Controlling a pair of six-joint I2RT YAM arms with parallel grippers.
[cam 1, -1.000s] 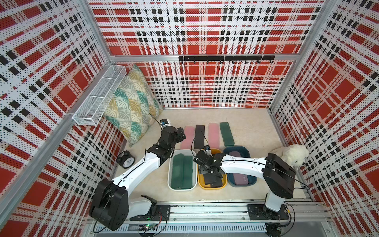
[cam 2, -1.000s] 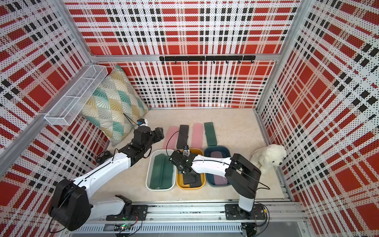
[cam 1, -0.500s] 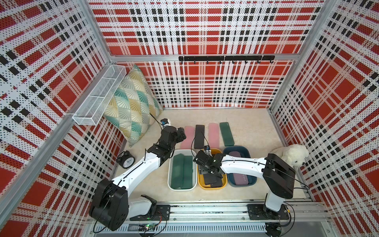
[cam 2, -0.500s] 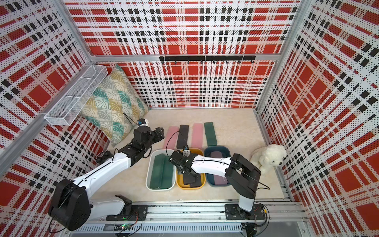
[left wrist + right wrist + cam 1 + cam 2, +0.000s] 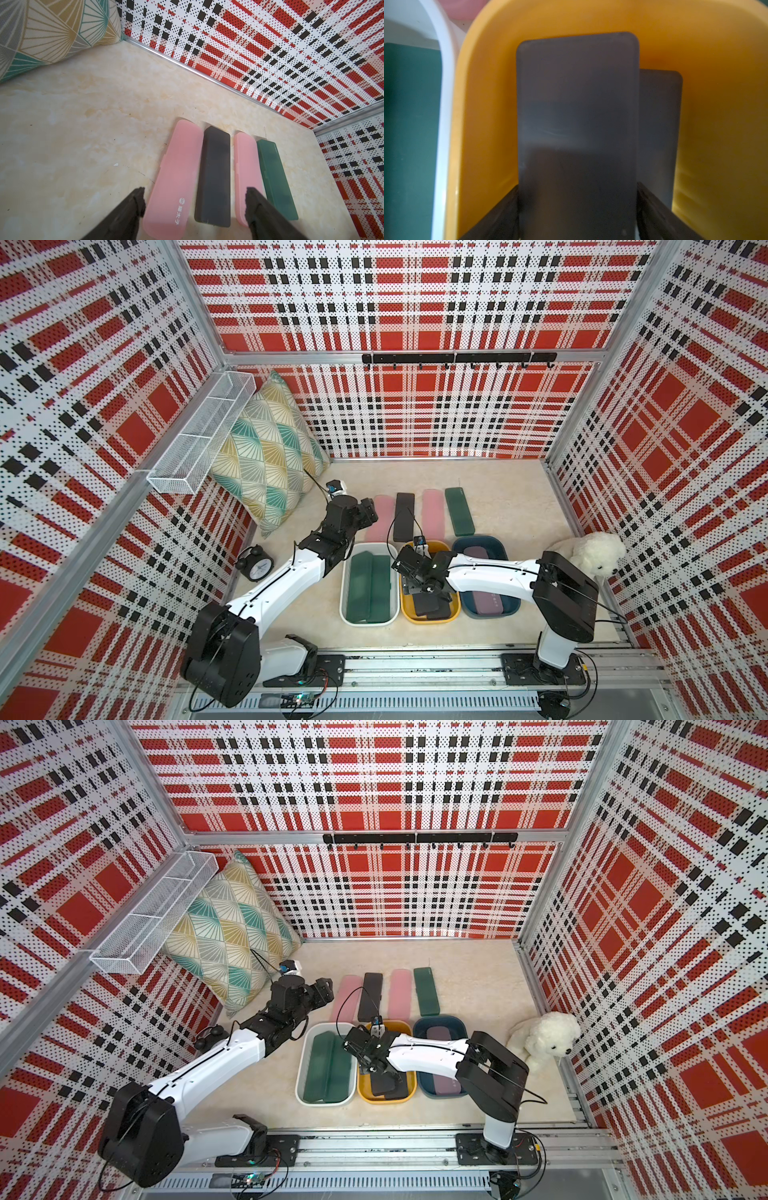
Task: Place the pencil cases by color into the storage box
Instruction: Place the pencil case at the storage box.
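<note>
Inside the yellow tub (image 5: 716, 104), right fingers (image 5: 502, 209) flank a black case (image 5: 577, 104) lying over a second black case (image 5: 658, 124); gripped or loose, cannot tell. Left fingers (image 5: 133, 205) spread wide, empty, above a pink case (image 5: 176, 172) on the surface (image 5: 83, 124).
</note>
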